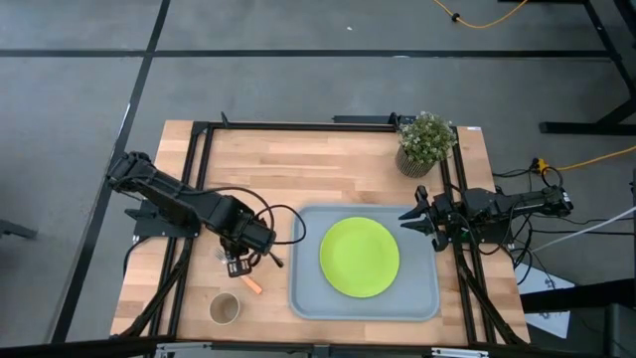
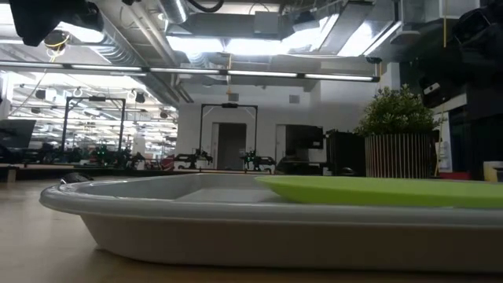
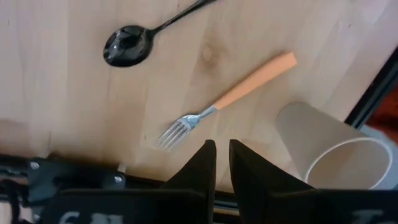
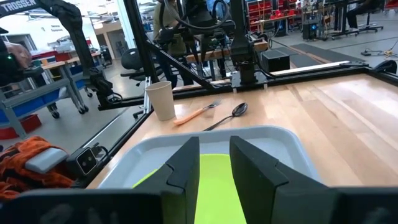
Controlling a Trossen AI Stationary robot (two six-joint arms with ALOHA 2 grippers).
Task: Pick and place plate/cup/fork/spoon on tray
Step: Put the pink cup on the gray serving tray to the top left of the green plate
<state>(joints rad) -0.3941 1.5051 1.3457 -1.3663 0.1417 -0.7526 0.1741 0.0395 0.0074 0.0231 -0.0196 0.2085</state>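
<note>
Left claw (image 1: 238, 267): over the bare wood left of the tray, pointing down. Its fingers (image 3: 202, 165) stand a narrow gap apart with nothing between them. Just beyond the tips lies the fork (image 3: 227, 99), silver tines toward the claw, orange handle angled away. The claw is above it, not touching.

Spoon (image 3: 134, 43): dark, oval bowl face up, lying flat beside the fork with its thin handle running off toward the tray; the two are near each other but apart.

Cup (image 3: 329, 152): tan, upright on the counter (image 1: 318, 164) near its front left corner, just beside the fork's handle end, open mouth up.

Right claw (image 1: 422, 217): held over the right rim of the tray, aimed across it toward the left arm. Fingers (image 4: 186, 165) parted, gripping nothing.

Tray (image 1: 313, 298): grey-blue, at the front right of the counter. The lime-green plate (image 1: 360, 257) lies flat inside it, about centred, slightly toward the right; in the low view its edge shows above the tray rim.

Fork, spoon and cup are all on the wood outside the tray, to its left.

Potted plant (image 1: 425, 141): at the far right corner of the counter, behind the tray, well apart from the tableware.
</note>
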